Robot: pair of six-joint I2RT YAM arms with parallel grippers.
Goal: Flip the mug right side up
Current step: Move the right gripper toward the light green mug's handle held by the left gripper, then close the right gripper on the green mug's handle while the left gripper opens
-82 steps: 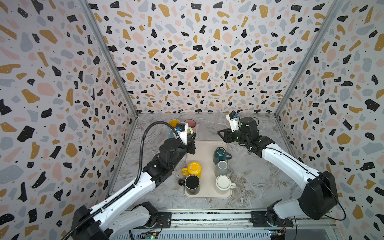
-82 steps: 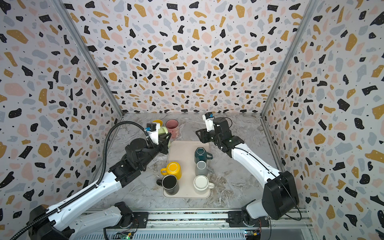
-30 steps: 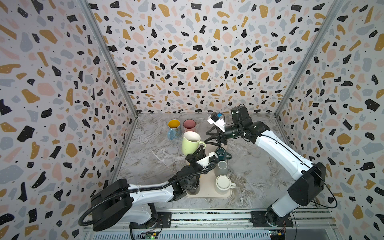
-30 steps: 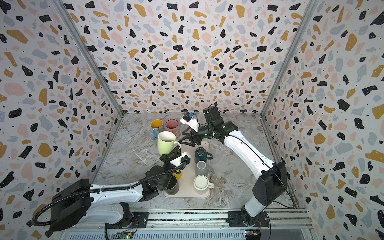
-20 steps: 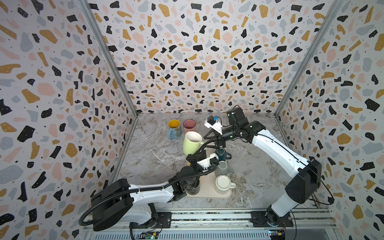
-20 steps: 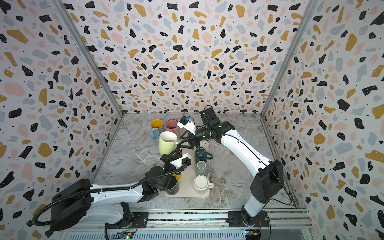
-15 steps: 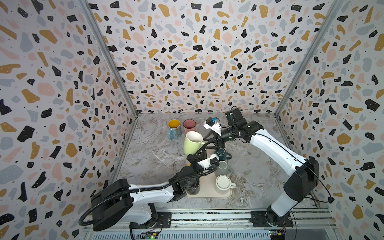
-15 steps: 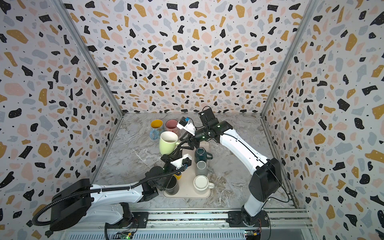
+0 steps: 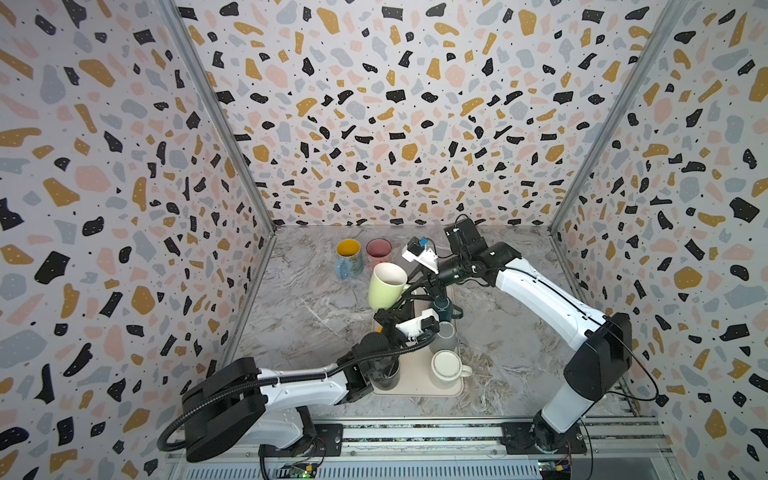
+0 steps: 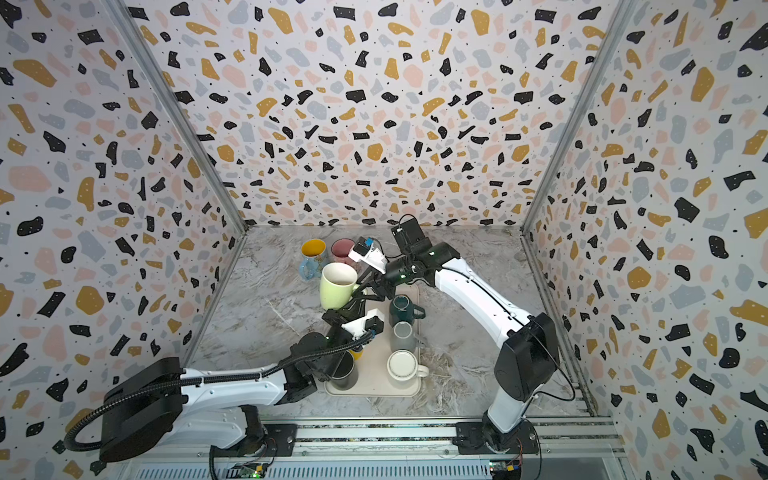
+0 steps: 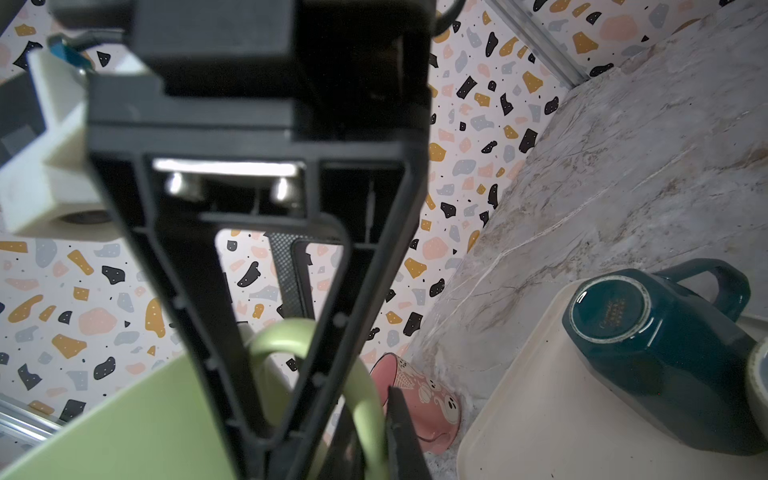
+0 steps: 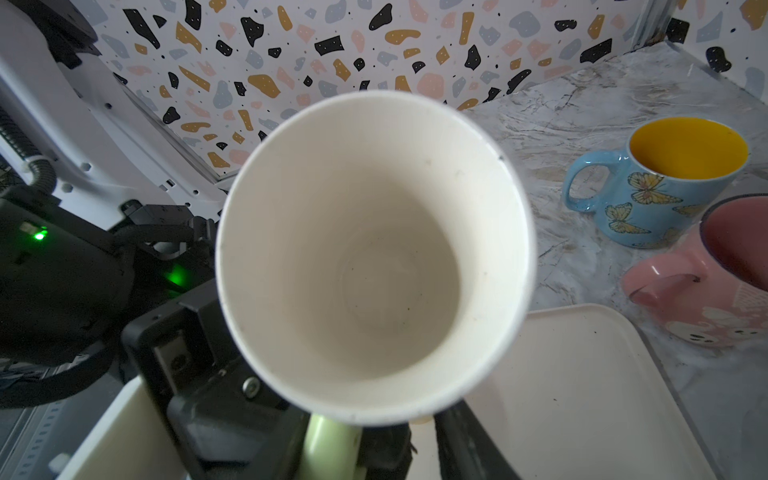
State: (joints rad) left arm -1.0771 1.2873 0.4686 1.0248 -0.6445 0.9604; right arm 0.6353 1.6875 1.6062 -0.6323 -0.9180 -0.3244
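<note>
Since a second ago, the right end effector (image 9: 412,291) has slid in toward the pale green mug (image 9: 385,286) and its fingers are now closing. The mug has barely shifted.

The left end effector (image 9: 401,308) is clamped on the mug's handle from below. It holds the mug in the air, mouth up and slightly tilted, near the back-left corner of the cream tray (image 9: 415,380). The right fingers sit apart on either side of that same handle, just above the left's grip. I can't tell if they touch it. The right wrist view looks straight into the mug's off-white inside.

The surface (image 9: 307,320) is grey marble-pattern with pale veins. The tray lies front-middle.
- A dark teal mug (image 9: 445,309) sits bottom-up at the tray's back right.
- A grey mug (image 9: 444,337) and a white mug (image 9: 446,368) sit in front of it.
- A black mug (image 9: 388,376) sits front-left, half under my left arm.

Behind the tray, on the bare surface, a blue butterfly mug (image 9: 348,259) with a yellow inside and a pink mug (image 9: 378,250) stand upright side by side.

The room has three terrazzo-print wall panels (image 9: 395,124) with metal corner posts. An aluminium rail (image 9: 415,434) runs along the front and carries both arm bases.
</note>
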